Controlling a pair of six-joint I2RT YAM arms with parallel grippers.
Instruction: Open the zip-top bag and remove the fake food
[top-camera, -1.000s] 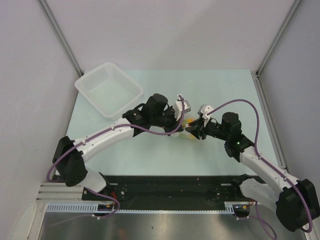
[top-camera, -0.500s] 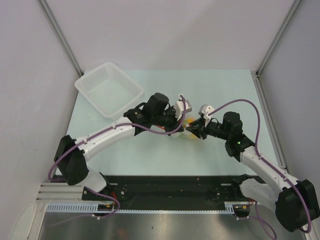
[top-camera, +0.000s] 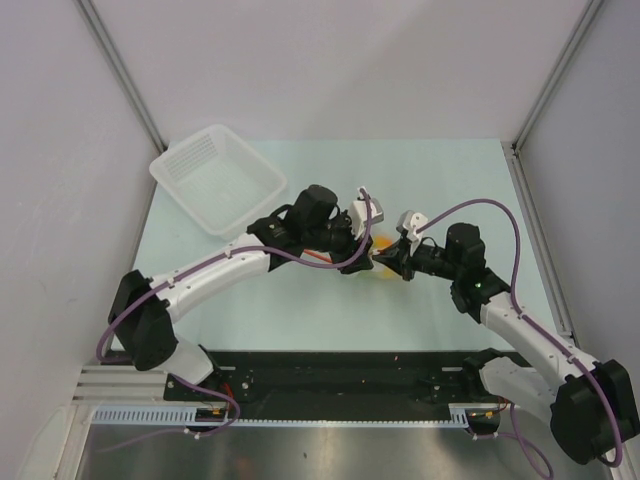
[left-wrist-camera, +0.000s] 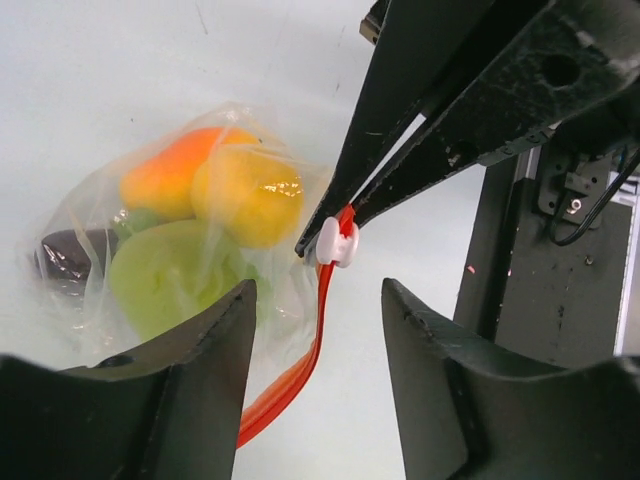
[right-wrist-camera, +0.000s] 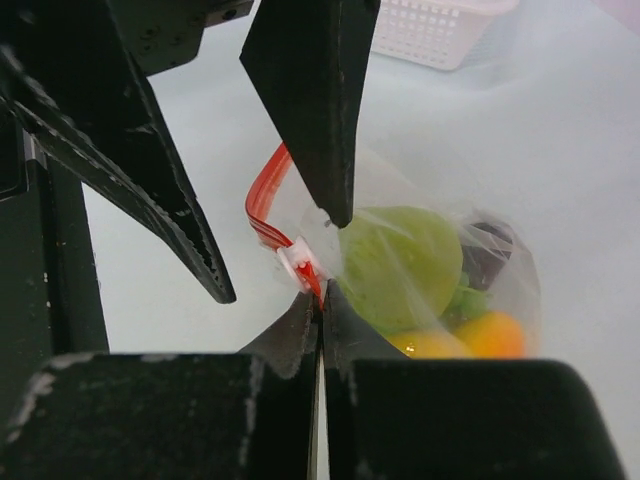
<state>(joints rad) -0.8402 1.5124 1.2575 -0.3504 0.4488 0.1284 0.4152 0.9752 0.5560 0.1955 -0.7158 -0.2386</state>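
The pale green table fills the overhead view, and the two arms bend inward to meet near its middle. A white slotted basket sits at the far left corner, well apart from them. From above, the zip-top bag is only a yellow-orange speck between the two wrists, and the fingers hide the grip.

The wrist cameras show what the overhead view hides. The left wrist view shows the bag held up above the table with the fake food inside. There is a green pear, a yellow round fruit, an orange piece and a dark piece at the bag's far end.

The left gripper stands spread, and its fingers hold nothing. The right wrist view shows the right gripper pinched tight on the bag's red zip strip, just beside the white slider. The strip curls up off the table.
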